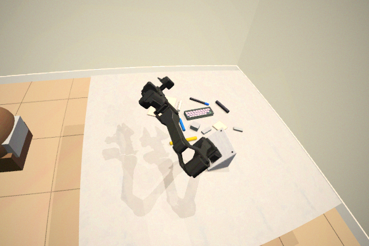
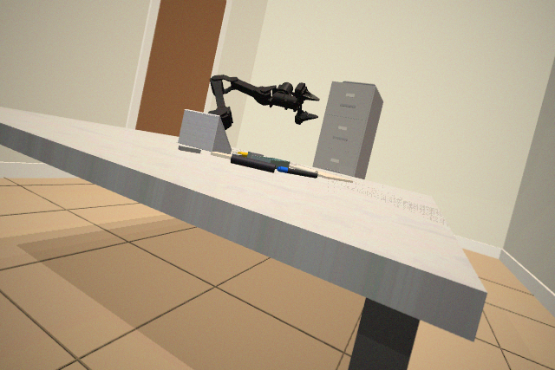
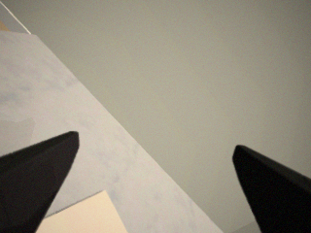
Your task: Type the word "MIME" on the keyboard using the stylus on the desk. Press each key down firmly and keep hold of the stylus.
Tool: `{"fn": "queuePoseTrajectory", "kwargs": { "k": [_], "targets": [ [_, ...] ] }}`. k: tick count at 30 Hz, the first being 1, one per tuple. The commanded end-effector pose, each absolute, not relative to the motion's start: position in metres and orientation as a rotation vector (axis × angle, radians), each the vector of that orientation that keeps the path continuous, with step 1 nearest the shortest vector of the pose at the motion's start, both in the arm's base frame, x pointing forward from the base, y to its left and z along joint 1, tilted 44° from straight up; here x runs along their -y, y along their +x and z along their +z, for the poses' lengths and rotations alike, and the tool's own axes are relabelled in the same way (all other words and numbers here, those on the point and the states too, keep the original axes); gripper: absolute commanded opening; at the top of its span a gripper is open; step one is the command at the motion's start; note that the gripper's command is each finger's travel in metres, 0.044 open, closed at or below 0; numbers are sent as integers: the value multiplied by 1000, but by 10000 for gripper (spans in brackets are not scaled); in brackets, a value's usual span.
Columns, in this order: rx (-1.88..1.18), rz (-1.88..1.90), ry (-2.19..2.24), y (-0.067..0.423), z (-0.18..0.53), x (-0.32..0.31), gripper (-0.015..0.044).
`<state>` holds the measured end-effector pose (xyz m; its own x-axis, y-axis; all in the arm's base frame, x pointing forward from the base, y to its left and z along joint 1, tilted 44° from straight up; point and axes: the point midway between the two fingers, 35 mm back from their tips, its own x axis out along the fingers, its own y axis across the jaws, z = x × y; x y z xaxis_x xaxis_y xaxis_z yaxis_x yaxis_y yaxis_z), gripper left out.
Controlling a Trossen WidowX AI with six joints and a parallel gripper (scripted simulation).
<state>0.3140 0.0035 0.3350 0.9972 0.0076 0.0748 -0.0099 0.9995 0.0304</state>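
The small keyboard (image 1: 198, 113) (image 2: 268, 159), dark green with pale keys, lies flat on the white desk (image 1: 238, 195) (image 2: 313, 217) (image 3: 73, 97). A slim black stylus with a blue tip (image 1: 198, 101) (image 2: 299, 172) lies just behind it. My gripper (image 1: 155, 86) (image 2: 313, 107) (image 3: 157, 145) is open and empty. It hangs high above the desk, left of the keyboard, over a cream sheet (image 1: 151, 112) (image 3: 87, 216). In the wrist view only the two dark fingertips, a corner of the cream sheet, the desk edge and the wall show.
A thick black cylinder (image 1: 222, 106) (image 2: 251, 163), a blue pen (image 1: 181, 124), a yellow pen (image 1: 190, 139) (image 2: 242, 152), small grey blocks (image 1: 195, 126) and a cream note (image 1: 219, 125) lie around the keyboard. A grey wedge (image 1: 223, 148) (image 2: 201, 131) stands at the arm's base.
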Motion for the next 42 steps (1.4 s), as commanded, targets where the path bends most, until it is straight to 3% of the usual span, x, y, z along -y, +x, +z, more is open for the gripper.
{"fn": "queuePoseTrajectory", "kwargs": {
  "k": [1,9,17,27,42],
  "targets": [
    [63,10,27,316,333,-3,414],
    [-464,118,-48,370,225,12,204],
    [-967,304,92,373,115,31,0],
    [-1372,554,565,339,28,45,0],
    [-1389,568,607,337,23,48,0]
  ]
}}
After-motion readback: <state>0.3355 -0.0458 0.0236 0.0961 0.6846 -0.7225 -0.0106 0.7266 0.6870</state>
